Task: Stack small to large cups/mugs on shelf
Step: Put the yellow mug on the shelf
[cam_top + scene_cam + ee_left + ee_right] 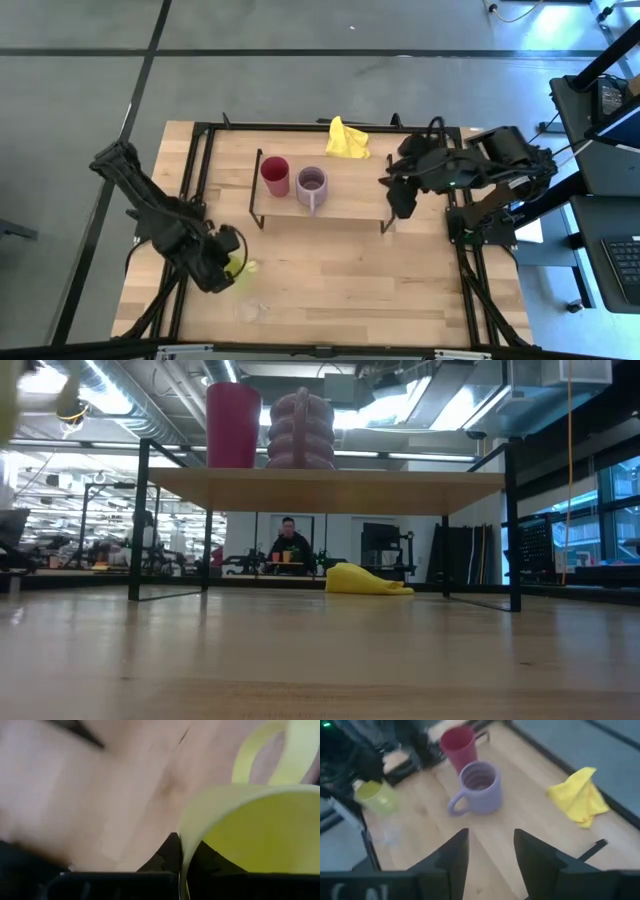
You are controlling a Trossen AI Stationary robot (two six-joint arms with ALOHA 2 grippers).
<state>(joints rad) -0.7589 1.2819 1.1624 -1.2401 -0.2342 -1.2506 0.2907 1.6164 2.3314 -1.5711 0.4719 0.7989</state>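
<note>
The red cup [275,176] and the lilac mug [312,187] stand upright side by side on the shelf's wooden top [350,195]; they also show in the low view, the red cup [233,425] and the lilac mug [302,430]. My left gripper [226,262], near the table's front left, is shut on the yellow-green mug [240,267]. The tiny clear glass [255,311] stands on the table close to the near edge. My right gripper [403,203] is open and empty by the shelf's right end, its fingers [455,855] pointing toward the lilac mug [480,787]. My left gripper pinches the yellow-green mug's wall at the rim [183,851], one finger [212,862] inside the mug and one [165,857] outside. The handle [252,755] lies on the side away from the fingers. The mug's base is clear of the table.
A yellow cloth [347,138] lies on the table behind the shelf. The shelf's black end frames [140,520] stand at either side. Bare tabletop [350,270] lies between the shelf and the near edge. A person [290,540] sits in the room far behind.
</note>
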